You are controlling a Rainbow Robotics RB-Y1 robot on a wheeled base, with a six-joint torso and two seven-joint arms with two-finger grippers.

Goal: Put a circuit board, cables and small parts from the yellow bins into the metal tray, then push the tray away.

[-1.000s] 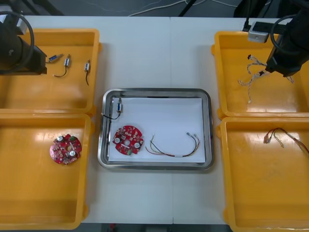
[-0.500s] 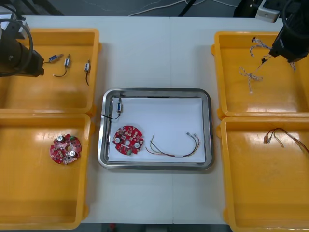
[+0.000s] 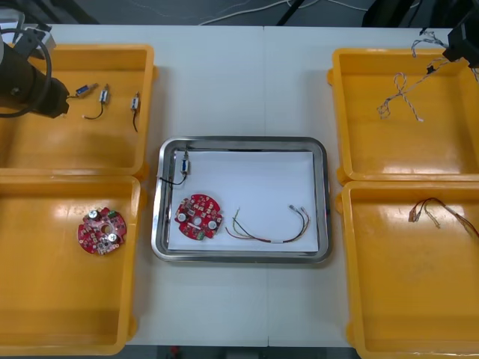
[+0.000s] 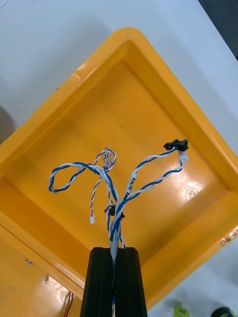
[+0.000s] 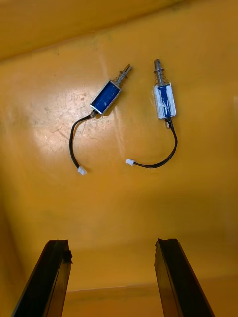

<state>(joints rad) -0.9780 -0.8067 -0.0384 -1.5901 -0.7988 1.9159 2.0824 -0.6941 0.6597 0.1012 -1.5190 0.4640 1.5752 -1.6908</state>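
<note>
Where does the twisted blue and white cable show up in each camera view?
Front view: the blue and white cable hangs from the right gripper over the far right yellow bin.
Right wrist view: the cable rises from between the shut fingers of the right gripper, above that bin's floor.
Left wrist view: not in it.
Shared landmark: the far right yellow bin.

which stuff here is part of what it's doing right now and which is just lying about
In use: blue and white cable, shut in right gripper; metal tray.
Lying about in bins: spare circuit board, red and yellow cable, small metal parts near open left gripper.
</note>
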